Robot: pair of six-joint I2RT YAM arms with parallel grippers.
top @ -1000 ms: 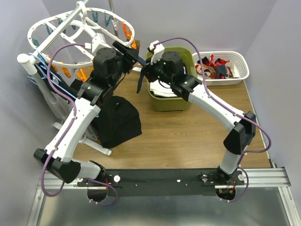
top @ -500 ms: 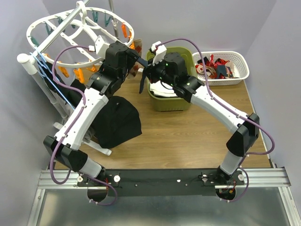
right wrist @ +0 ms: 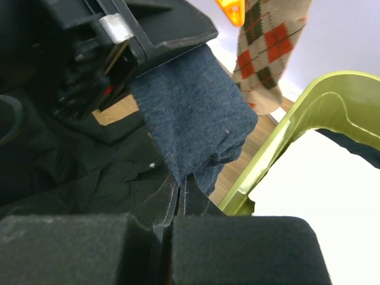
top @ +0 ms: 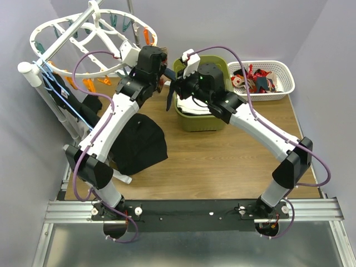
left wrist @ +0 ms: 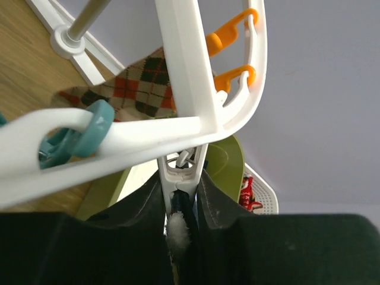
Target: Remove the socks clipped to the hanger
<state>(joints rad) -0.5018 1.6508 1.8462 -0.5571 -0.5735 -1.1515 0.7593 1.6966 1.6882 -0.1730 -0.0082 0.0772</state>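
green bin (top: 201,124): open top, you have a folded white cloth (top: 192,105) inside; it stands between the arms at the back of the table.
white basket (top: 268,95): far right corner, holds loose socks (top: 253,78), red and dark.
hanger (top: 50,33): white oval frame, back left, tilted; orange and teal clips dangle from it.
dark sock (top: 168,99): hangs from the hanger's near right rim beside the green bin, long axis near vertical, free end down.
argyle sock (left wrist: 142,89): beige with orange and dark diamonds, hangs by an orange clip (left wrist: 228,35).
left gripper (left wrist: 180,185): your fingers press both sides of a white clip (left wrist: 181,172) under the frame.
right gripper (right wrist: 178,202): clenched on the dark sock below that clip.
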